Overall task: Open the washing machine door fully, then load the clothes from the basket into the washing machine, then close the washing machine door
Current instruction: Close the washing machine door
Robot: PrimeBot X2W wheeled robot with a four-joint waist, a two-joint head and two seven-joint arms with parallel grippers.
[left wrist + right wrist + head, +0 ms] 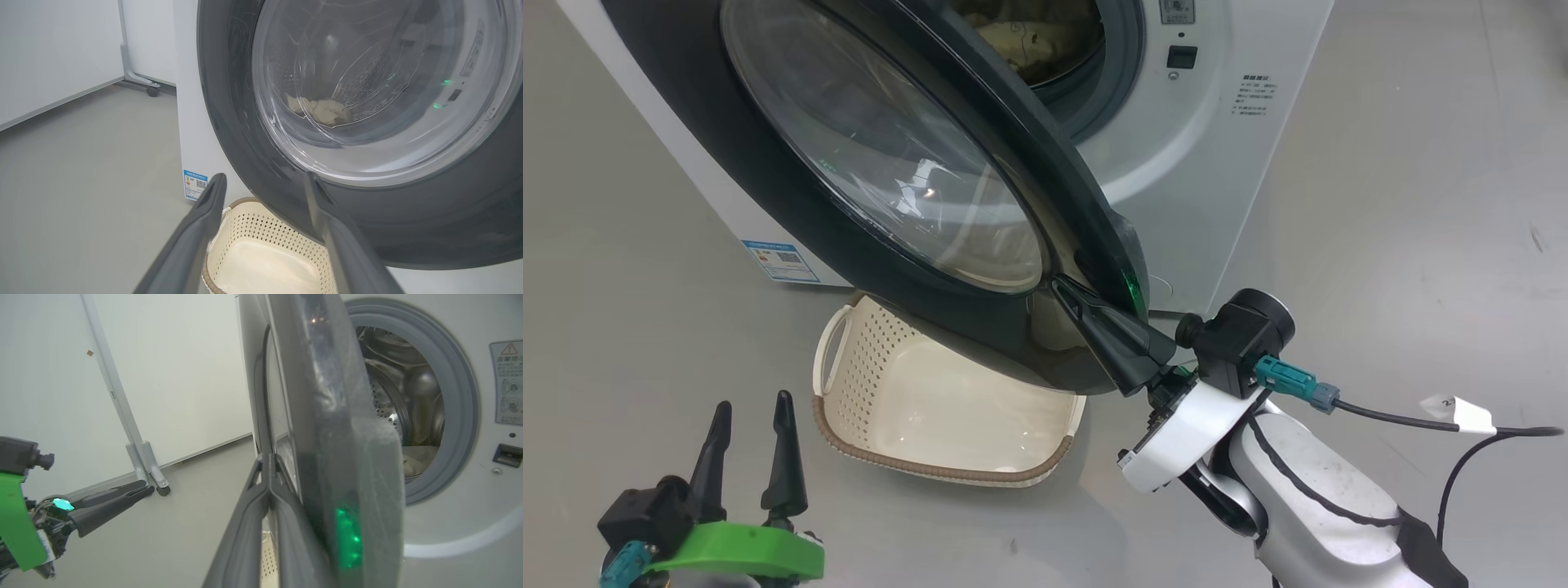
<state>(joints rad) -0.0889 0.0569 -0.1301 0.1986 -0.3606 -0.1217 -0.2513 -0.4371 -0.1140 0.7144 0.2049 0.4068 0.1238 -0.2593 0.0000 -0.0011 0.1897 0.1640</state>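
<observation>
Done loading: the clothes [1013, 41] in the washing machine [1217, 163], upper centre, the basket [931, 467] bare below; left only to shut the washing machine door [947, 314] beside clenched right gripper [1063, 287], left gripper [753, 400] splayed.

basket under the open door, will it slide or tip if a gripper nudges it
Probably slides easily: the basket looks empty, thin perforated plastic on a smooth floor. Likely stiff enough to hold shape. Its wide, low form makes tipping unlikely.
</observation>
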